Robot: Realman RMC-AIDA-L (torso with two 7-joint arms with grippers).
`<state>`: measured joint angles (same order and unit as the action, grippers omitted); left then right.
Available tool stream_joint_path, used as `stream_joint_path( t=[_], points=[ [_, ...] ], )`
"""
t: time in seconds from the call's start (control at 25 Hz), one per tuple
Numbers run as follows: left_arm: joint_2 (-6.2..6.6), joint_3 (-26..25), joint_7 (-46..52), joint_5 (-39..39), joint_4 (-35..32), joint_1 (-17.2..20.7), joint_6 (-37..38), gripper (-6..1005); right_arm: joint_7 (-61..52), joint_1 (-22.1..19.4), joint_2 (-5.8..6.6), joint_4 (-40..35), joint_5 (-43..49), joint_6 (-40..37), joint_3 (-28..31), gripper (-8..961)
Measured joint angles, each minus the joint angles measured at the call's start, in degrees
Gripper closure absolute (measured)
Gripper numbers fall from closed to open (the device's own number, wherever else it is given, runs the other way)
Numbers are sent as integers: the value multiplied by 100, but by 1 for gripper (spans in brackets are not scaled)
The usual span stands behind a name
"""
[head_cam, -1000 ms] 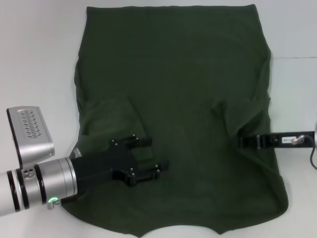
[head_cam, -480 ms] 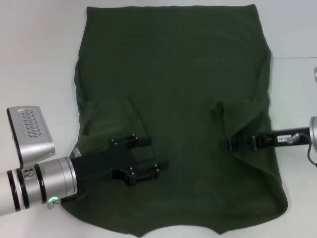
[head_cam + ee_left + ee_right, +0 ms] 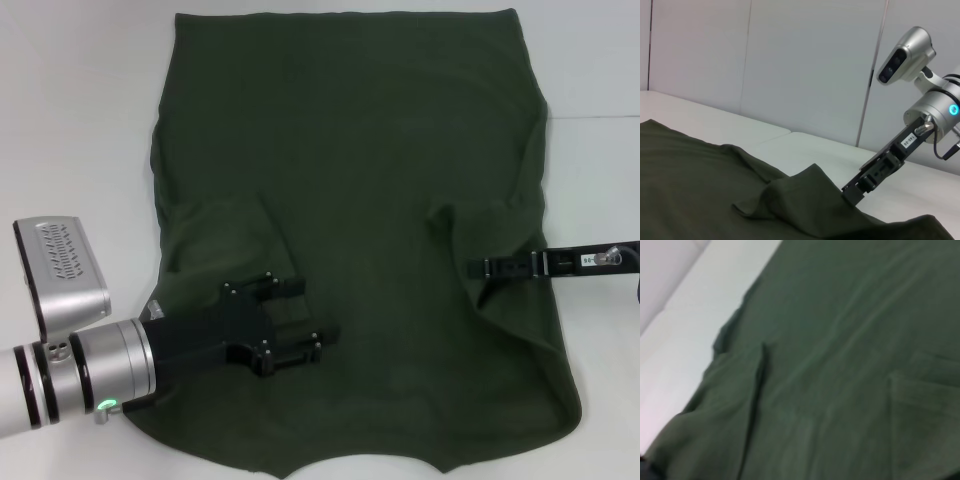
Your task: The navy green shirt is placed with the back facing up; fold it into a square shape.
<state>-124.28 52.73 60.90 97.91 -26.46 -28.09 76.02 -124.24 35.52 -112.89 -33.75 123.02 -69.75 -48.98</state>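
Observation:
The navy green shirt (image 3: 350, 180) lies flat on the white table, both sleeves folded in over the body. My left gripper (image 3: 314, 311) is open and rests low over the shirt's near left part, next to the folded left sleeve. My right gripper (image 3: 476, 268) reaches in from the right, its jaws opening at a fold of the shirt near the folded right sleeve. In the left wrist view the right gripper (image 3: 852, 193) meets a raised ridge of the shirt (image 3: 805, 195). The right wrist view shows the shirt and part of the white table.
The white table (image 3: 80, 120) surrounds the shirt, with bare strips on the left and on the right (image 3: 600, 180). The shirt's near edge is the neckline, with white table showing beyond it. A pale wall (image 3: 790, 60) stands behind the table in the left wrist view.
My right gripper pushed inward over the shirt, then drew back to the right and dipped a little, opening. My left gripper has hardly moved.

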Motion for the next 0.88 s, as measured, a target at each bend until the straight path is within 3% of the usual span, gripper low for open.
stream_joint_path(
  t=[0.32,0.88],
  points=[
    [0,0,0,0,0,-1,3,234,-20,-7,1,-14,36,106,171,145],
    [15,-1,-26,-156,0,41,-6,233,5,93,-230,45,-22,671,276,146]
  ],
)
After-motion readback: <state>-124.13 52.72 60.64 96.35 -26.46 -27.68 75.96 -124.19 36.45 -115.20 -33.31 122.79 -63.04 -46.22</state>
